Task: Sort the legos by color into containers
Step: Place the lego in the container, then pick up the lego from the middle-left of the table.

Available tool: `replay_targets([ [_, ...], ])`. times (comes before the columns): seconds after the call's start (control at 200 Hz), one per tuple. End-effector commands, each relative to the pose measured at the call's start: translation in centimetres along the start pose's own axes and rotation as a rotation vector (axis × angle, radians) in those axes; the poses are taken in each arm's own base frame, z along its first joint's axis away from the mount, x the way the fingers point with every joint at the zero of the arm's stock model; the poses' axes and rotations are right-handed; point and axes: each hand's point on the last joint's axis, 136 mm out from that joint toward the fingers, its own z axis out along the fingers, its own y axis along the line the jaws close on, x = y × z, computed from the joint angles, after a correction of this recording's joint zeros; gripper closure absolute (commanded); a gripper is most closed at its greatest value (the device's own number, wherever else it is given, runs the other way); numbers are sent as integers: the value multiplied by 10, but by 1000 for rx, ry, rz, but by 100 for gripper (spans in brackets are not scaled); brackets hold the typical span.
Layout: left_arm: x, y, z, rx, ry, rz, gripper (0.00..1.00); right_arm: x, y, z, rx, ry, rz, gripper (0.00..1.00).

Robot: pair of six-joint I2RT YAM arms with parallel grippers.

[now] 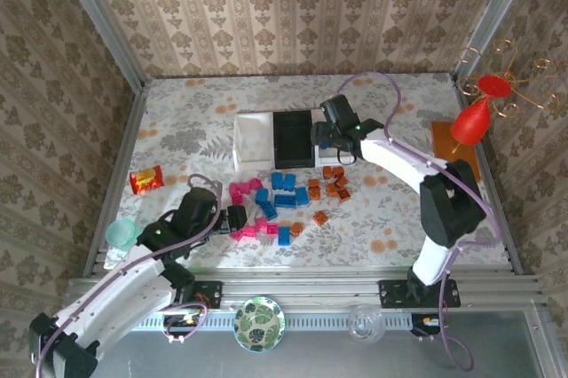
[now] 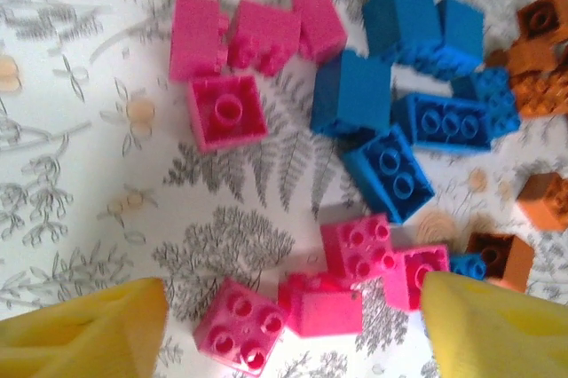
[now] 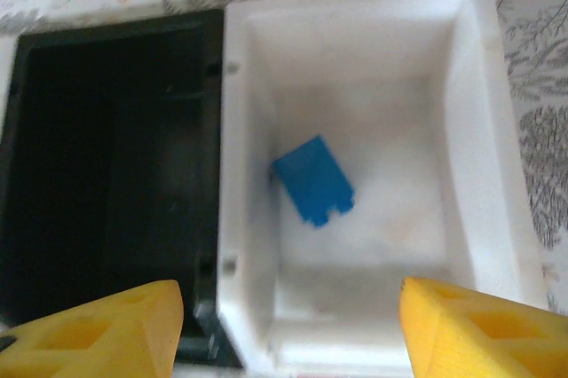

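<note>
Floral tablecloth: outstretched right arm, right gripper spread above a white tray containing one blue brick; bent left arm, left gripper spread over pink bricks.

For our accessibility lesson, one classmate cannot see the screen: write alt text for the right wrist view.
A blue lego lies alone in a white tray, seen from above. A black tray sits against its left side, and the open claw's yellow fingers frame the bottom edge.
</note>
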Motion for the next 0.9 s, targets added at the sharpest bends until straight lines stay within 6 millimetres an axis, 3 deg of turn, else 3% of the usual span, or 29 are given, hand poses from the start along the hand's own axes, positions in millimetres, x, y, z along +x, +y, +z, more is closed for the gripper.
replay_targets([
  [0.0,27,15,8,-73,89,-20,33,11,13,-18,-59,-39,18,33],
  [0.155,42,23,14,-136,120,19,37,35,10,-24,-69,-28,27,33],
  [0.37,38,0,18,-98,118,115,37,48,0,-27,-61,-22,44,33],
  [0.515,45,11,19,-190,183,177,43,52,-4,-26,-46,-22,45,33],
  [0.665,58,23,21,-264,223,208,36,55,-7,-25,-40,-18,51,33],
  [0.895,59,34,30,-338,236,251,38,52,-6,-28,-47,-31,66,33],
])
